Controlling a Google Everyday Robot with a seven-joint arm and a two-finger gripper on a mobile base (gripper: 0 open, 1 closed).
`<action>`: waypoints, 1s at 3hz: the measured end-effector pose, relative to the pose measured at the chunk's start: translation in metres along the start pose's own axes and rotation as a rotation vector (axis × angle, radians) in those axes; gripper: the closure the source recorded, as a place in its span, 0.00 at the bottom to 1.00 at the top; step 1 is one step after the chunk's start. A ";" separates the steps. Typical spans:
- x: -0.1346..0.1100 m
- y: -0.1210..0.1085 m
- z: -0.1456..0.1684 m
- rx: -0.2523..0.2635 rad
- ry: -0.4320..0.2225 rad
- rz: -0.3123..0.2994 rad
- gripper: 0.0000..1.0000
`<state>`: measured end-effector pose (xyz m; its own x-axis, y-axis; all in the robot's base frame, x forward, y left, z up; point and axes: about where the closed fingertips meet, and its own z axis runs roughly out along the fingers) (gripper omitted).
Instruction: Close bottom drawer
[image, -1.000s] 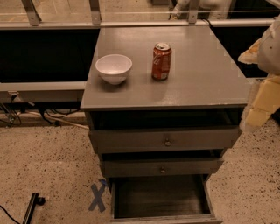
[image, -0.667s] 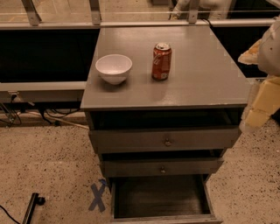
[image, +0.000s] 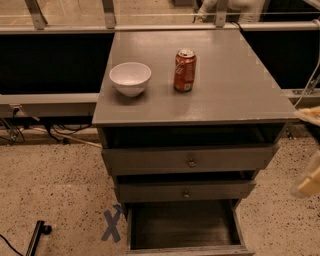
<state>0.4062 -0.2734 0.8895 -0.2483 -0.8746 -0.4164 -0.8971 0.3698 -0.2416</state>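
Observation:
The grey cabinet (image: 225, 100) has three drawers. The bottom drawer (image: 182, 225) is pulled far out toward me; its dark inside is bare and its front rim runs along the lower edge of the view, knob out of view. The mid-width drawer (image: 185, 191) and the widest drawer (image: 190, 159) above it stick out only a little. My gripper (image: 308, 181) is a pale blurred shape at the right edge, beside the cabinet at drawer height and apart from it.
A white bowl (image: 130, 78) and a red soda can (image: 184, 70) stand on the cabinet top. A blue tape X (image: 112, 225) marks the speckled floor left of the drawer. A black bar (image: 36, 237) lies at the lower left. Cables run behind.
My arm has moved down and to the right, mostly out of view. The cabinet, the drawers, the bowl and the can have not moved.

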 end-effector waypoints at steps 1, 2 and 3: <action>0.063 0.023 0.020 0.022 -0.137 0.104 0.00; 0.090 0.045 0.029 0.000 -0.258 0.128 0.00; 0.087 0.047 0.026 0.001 -0.258 0.105 0.00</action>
<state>0.3521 -0.3236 0.8194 -0.2382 -0.7227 -0.6488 -0.8709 0.4546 -0.1866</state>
